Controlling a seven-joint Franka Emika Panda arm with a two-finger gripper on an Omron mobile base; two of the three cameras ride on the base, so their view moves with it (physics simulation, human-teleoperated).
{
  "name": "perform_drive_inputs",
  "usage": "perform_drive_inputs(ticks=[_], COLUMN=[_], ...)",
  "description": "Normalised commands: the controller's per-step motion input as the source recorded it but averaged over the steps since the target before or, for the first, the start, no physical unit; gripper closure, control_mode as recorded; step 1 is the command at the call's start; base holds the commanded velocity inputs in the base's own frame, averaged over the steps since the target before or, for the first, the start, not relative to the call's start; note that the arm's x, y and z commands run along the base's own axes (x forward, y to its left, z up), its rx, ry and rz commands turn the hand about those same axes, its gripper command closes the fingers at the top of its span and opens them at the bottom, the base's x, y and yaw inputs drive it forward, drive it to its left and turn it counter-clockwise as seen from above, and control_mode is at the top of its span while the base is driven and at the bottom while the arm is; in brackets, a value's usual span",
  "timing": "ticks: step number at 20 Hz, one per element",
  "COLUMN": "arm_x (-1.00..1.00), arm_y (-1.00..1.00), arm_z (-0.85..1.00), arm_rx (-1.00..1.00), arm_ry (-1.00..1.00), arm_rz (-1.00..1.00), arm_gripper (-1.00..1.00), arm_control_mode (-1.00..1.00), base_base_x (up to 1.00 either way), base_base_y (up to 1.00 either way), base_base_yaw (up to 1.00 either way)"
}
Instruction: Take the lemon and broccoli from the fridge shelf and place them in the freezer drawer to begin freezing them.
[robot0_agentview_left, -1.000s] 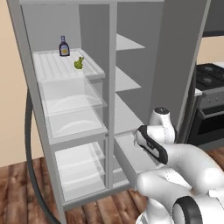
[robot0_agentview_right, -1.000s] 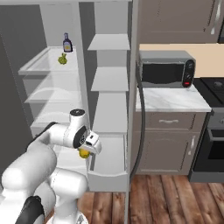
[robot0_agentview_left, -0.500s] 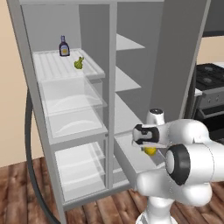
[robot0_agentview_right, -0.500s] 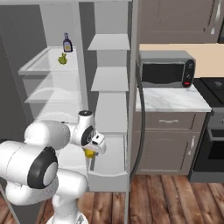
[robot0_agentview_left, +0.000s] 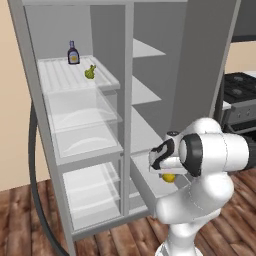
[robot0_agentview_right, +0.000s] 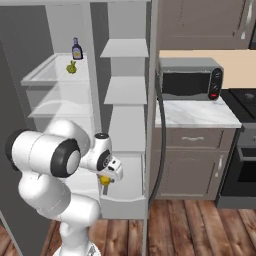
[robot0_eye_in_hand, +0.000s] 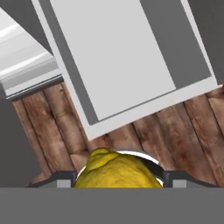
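Holding the lemon (robot0_eye_in_hand: 117, 169) in the gripper (robot0_agentview_left: 169, 176), fingers closed on its sides; I see it yellow under the hand in both base views (robot0_agentview_right: 105, 180). From the hand camera the drawer (robot0_eye_in_hand: 118, 57) lies at 12 o'clock, pulled out, pale grey floor bare, wood flooring showing between it and the lemon. Left base view puts the gripper over the drawer's front end (robot0_agentview_left: 145, 172), above it, not touching. Broccoli (robot0_agentview_left: 90, 73) sits on the shelf (robot0_agentview_left: 60, 75) at 11 o'clock from the arm, near the shelf's front right. Dark bottle (robot0_agentview_left: 73, 53) stands behind it, at about its 10 o'clock, near but apart.
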Motion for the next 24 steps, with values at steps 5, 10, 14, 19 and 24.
perform_drive_inputs(ticks=[5, 10, 14, 19, 24], arm_x=[0.23, 0.43, 0.37, 0.21, 0.08], arm_y=[-0.07, -0.15, -0.09, -0.01, 0.00], arm_z=[-0.31, -0.29, -0.36, -0.43, -0.38], arm_rx=[0.00, 0.01, 0.00, 0.00, 0.00], arm_ry=[0.01, 0.09, 0.08, 0.06, 0.01], arm_rz=[0.00, 0.00, 0.00, 0.00, 0.00], arm_gripper=[1.00, 1.00, 1.00, 1.00, 1.00], arm_control_mode=[-1.00, -1.00, -1.00, -1.00, -1.00], base_base_x=[0.00, 0.00, 0.00, 0.00, 0.00], base_base_y=[0.00, 0.00, 0.00, 0.00, 0.00], base_base_yaw=[0.00, 0.00, 0.00, 0.00, 0.00])
